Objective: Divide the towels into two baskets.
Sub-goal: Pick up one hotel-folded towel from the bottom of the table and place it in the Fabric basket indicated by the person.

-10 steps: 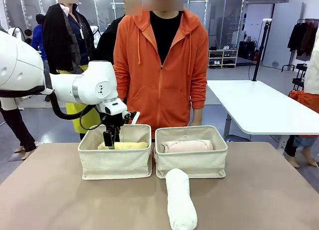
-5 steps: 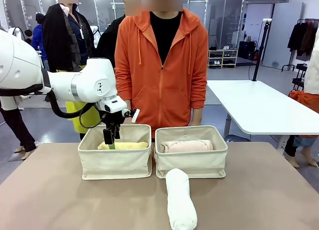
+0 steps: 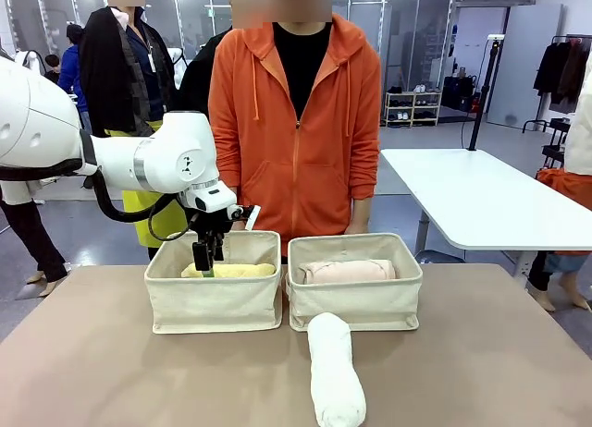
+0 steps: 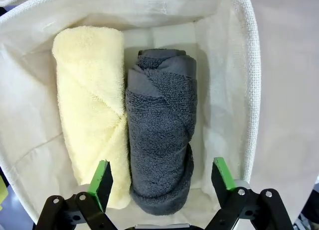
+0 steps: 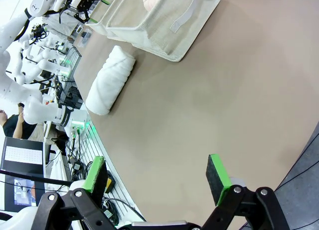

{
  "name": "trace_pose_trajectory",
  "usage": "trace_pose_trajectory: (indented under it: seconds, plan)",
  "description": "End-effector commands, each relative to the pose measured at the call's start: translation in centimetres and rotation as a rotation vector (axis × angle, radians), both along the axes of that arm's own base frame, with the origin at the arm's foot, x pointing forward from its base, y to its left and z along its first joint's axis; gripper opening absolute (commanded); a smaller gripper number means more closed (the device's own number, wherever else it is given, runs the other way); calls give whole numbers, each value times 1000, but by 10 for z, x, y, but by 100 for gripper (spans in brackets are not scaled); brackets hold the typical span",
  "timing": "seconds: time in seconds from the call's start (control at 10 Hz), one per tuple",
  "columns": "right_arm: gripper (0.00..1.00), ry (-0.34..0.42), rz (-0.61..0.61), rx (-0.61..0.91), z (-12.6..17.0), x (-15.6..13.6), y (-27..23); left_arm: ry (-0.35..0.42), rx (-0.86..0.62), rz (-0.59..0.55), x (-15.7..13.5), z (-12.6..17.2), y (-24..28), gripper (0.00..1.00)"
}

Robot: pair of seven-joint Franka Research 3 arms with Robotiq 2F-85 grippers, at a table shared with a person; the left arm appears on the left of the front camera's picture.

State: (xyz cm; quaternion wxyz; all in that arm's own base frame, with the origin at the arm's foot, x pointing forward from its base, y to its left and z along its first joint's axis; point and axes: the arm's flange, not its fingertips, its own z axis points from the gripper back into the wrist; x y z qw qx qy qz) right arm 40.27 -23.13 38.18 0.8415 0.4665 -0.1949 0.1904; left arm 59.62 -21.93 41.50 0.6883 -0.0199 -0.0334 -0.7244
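Left basket (image 3: 215, 302): holds the pale yellow towel (image 4: 89, 105) and the dark grey towel (image 4: 159, 140), side by side and touching.
Right basket (image 3: 356, 302): holds the light pink towel (image 3: 347, 271), its lower part hidden by the front wall.
White towel (image 3: 335, 372): lies on the desk (image 3: 481, 353), one end at the right basket's front wall.
Left fingers (image 4: 102, 177): apart and empty, over the dark grey towel's end.
Right fingers (image 5: 94, 174): apart and empty, over bare desk.
Hard to see: from the front, the left basket's front wall hides the dark grey towel.

Your front camera sits at the table's (image 3: 92, 353) near edge, facing the person (image 3: 296, 122) at the far edge. Your left wrist camera looks straight down, close, into the left basket (image 4: 253, 65), also in the front view. Your right wrist camera takes the table obliquely from farther off, sharing the white towel (image 5: 110, 80) with the front.
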Motion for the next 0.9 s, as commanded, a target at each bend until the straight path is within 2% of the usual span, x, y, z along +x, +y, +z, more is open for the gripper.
trace_pose_trajectory:
  seconds: [0.0, 0.3, 0.4, 0.7, 0.8]
  plan:
    - [100, -8, -7, -2, 2, 0, 3, -5, 6, -8, 1, 2, 2, 100]
    - [100, -8, -7, -2, 2, 0, 3, 0, 0, 0, 0, 0, 0, 100]
    - [100, -8, -7, -2, 2, 0, 3, -23, -39, 65, 2, 26, 4, 100]
    - [100, -8, -7, -2, 2, 0, 3, -8, -225, 281, -32, 101, 71, 100]
    - [100, -8, -7, -2, 2, 0, 3, 57, -310, 376, -52, 115, 103, 100]
